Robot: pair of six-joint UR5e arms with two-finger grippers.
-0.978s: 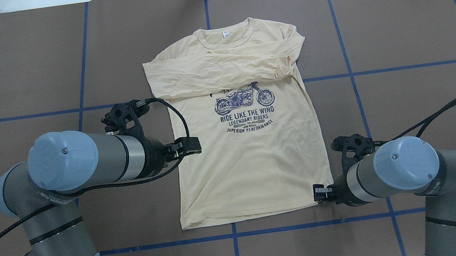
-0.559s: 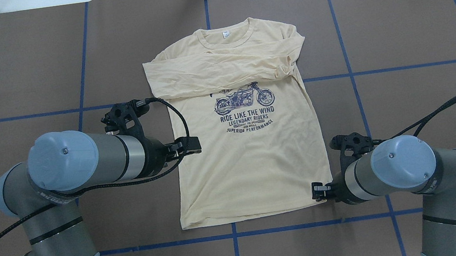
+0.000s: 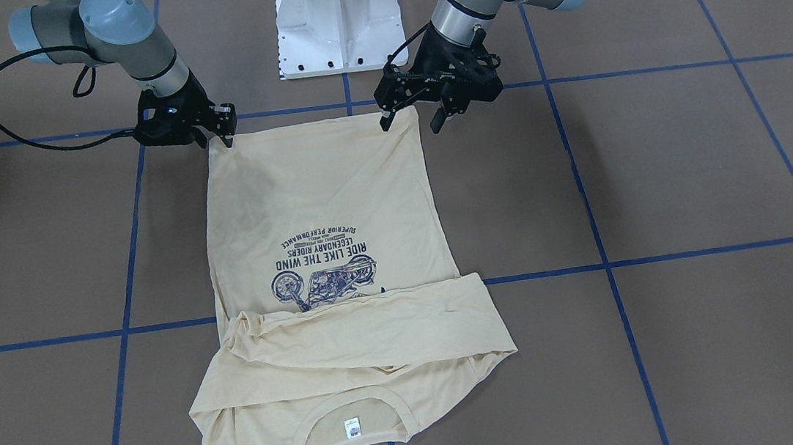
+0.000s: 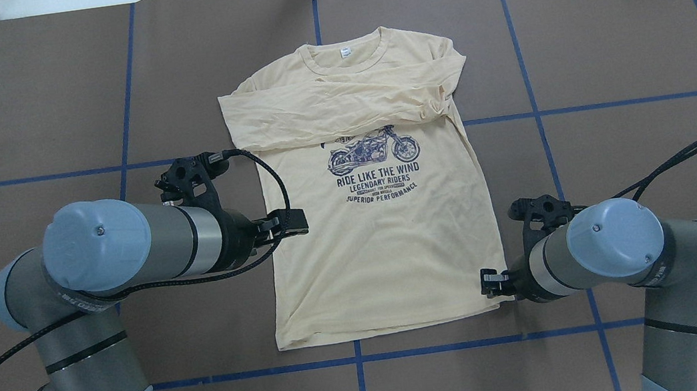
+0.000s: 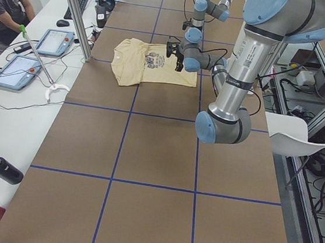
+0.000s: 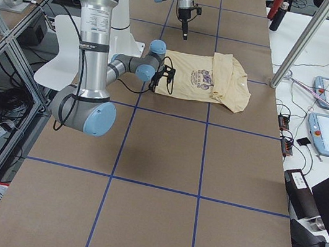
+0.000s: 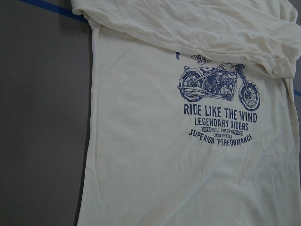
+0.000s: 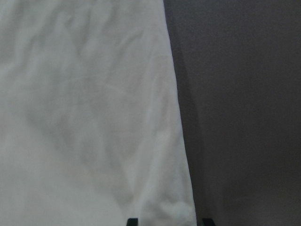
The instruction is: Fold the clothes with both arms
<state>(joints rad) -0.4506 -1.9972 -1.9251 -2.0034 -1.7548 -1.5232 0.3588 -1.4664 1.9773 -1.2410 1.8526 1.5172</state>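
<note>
Two tools are spread open and hold nothing. The right tool straddles the near right hem corner of the long-sleeved T-shirt, and the left tool hovers above its left side. The shirt lies print-up on the desk. Its sleeves already cross the chest; folding the body, hem to collar, seems left.

The overhead view looks down on the table from one long side; the front view faces it from across. Both hold the whole shirt. End views look along the table from afar; wrist views sit close over the shirt.
</note>
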